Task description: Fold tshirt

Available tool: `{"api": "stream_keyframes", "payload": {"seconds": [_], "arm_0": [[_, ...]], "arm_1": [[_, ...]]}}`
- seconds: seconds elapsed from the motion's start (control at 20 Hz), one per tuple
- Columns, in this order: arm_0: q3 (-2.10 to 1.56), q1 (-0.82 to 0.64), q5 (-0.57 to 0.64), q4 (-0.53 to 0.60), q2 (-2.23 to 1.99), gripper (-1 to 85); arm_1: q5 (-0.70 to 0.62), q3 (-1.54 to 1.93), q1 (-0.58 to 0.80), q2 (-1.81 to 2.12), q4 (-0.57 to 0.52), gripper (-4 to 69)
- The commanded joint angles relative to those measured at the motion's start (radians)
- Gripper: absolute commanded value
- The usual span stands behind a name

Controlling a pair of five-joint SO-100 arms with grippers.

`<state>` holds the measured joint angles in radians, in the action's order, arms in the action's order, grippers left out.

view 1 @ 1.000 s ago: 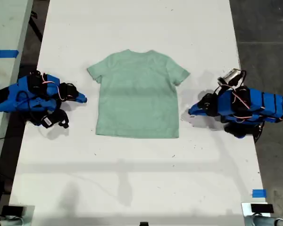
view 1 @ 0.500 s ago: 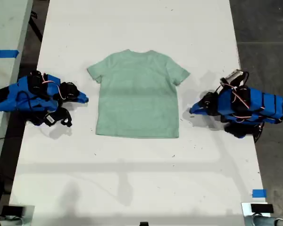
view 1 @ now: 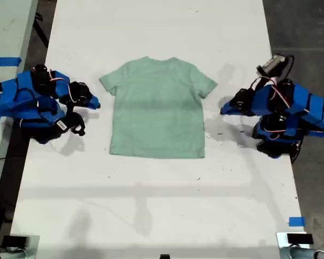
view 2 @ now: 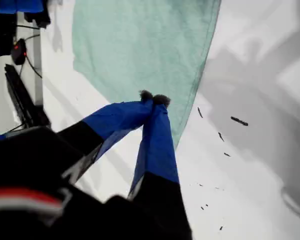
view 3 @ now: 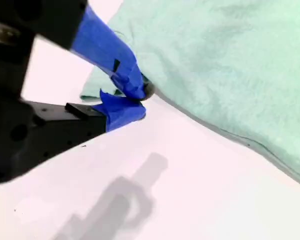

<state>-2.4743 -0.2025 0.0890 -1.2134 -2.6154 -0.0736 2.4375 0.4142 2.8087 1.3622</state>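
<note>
The pale mint-green tshirt lies flat and unfolded in the middle of the white table, neck toward the exterior view's top. My first gripper is at the exterior view's right, shut and empty, hovering just beside the shirt's side edge below the sleeve. In the first wrist view its closed tips sit over the tshirt edge. My second gripper is at the exterior view's left, shut and empty, near the other sleeve. The second wrist view shows its tips close to the tshirt sleeve.
Small dark specks mark the table between the shirt and the first arm. Blue tape sits near the table's lower right corner in the exterior view. A second table with blue tape adjoins at the exterior view's left.
Both arms have risen from their low folded poses. Each gripper tip has shifted toward the exterior view's top, closer to the sleeves. The shirt has not moved.
</note>
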Motion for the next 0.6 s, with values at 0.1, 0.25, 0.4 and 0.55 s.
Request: {"api": "stream_keyframes", "payload": {"seconds": [0.1, 0.25, 0.4, 0.55], "arm_0": [[0.313, -0.123, 0.118, -0.055, 0.210, 0.0], [0.425, -0.207, 0.176, -0.114, 0.276, 0.0], [0.512, -0.305, 0.227, -0.164, 0.318, 0.0], [0.629, -0.391, 0.288, -0.216, 0.414, 0.0]], "arm_1": [[-0.232, -0.391, 0.163, -0.373, 0.084, -1.0], [-0.370, -0.580, 0.287, -0.532, 0.147, -1.0], [-0.472, -0.749, 0.370, -0.686, 0.179, -1.0], [-0.540, -0.900, 0.413, -0.833, 0.201, -1.0]]}}
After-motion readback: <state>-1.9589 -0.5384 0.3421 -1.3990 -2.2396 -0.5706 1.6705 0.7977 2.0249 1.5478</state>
